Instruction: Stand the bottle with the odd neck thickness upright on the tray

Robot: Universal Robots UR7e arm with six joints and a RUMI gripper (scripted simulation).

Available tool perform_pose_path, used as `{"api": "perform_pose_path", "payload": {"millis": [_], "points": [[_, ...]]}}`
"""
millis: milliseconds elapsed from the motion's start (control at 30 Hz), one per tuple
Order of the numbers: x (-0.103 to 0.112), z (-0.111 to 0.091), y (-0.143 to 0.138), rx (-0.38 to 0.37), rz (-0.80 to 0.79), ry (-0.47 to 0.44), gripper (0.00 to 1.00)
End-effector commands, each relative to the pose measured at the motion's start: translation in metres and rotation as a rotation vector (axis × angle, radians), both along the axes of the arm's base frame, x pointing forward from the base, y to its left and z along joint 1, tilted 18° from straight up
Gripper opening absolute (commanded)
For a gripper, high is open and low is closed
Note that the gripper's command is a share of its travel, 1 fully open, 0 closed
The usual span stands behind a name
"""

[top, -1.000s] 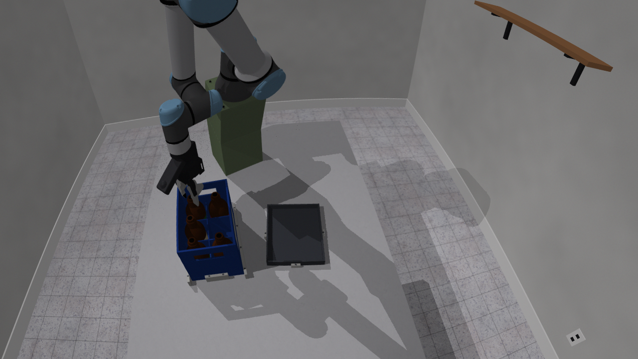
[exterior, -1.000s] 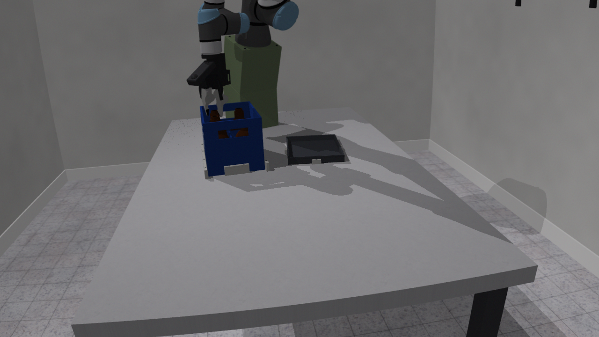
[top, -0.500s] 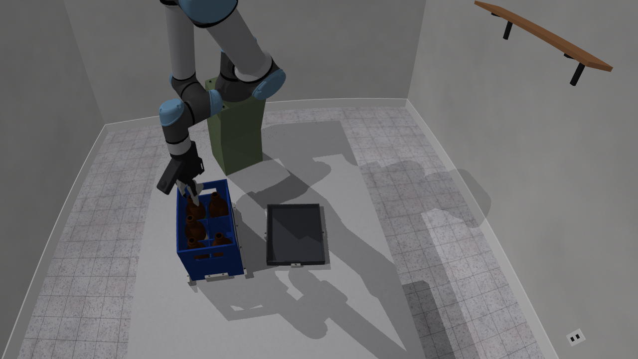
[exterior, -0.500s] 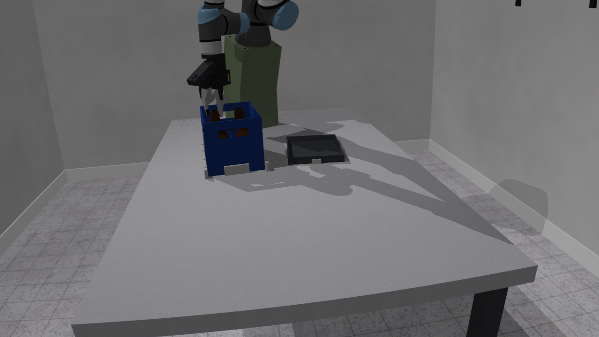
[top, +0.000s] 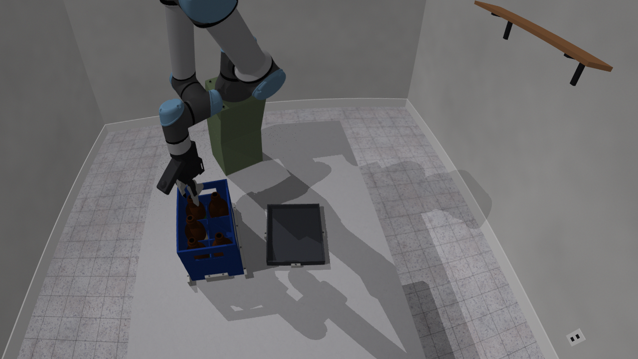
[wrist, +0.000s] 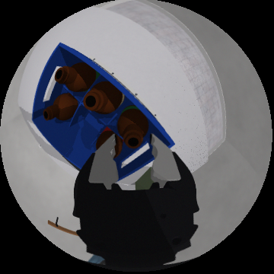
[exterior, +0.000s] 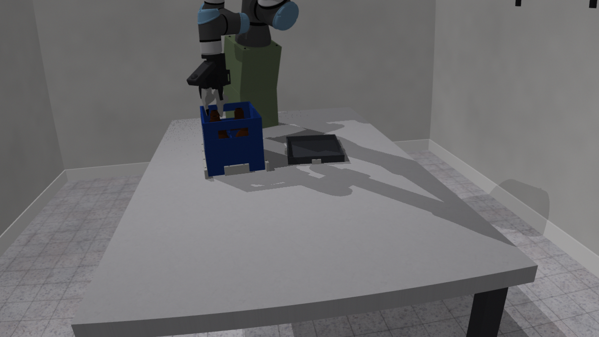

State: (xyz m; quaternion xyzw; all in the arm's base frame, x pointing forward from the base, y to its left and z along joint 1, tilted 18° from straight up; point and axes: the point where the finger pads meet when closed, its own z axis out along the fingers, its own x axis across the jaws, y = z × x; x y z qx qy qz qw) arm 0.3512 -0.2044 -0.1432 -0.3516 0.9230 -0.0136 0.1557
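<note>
On the smooth grey desk (top: 169,321) (exterior: 293,234), five round-shouldered brown bottles (top: 193,230) (exterior: 238,113) (wrist: 104,97) are held upright in one blue slotted crate (top: 216,263) (exterior: 234,150) (wrist: 76,148). One corner bottle's mouth (top: 189,199) (wrist: 133,141) is flanked by the partly open hand (top: 190,200) (exterior: 214,113) (wrist: 133,134); nothing is gripped. (The odd neck cannot be told.) To the right, one shallow black rectangular tray (top: 295,262) (exterior: 316,158) is seen.

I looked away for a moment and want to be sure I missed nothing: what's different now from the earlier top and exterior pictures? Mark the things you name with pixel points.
Nothing visibly changed. The gripper (top: 191,200) (exterior: 214,115) (wrist: 133,134) is at the same spot over the crate (top: 214,264) (exterior: 234,152) (wrist: 164,134), its fingers apart, with no bottle taken or let go. The bottles (top: 194,230) (exterior: 238,113) (wrist: 69,78), crate and tray (top: 295,232) (exterior: 316,149) look unmoved.
</note>
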Motion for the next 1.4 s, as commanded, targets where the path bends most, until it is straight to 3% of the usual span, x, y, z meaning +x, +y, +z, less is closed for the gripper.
{"api": "perform_pose_path", "payload": {"millis": [0,433,1367], "points": [[0.000,0.000,0.000,-0.001,0.000,-0.001,0.38],[-0.002,0.008,-0.001,-0.001,0.000,-0.001,0.38],[-0.021,0.066,-0.006,-0.001,0.000,-0.001,0.38]]}}
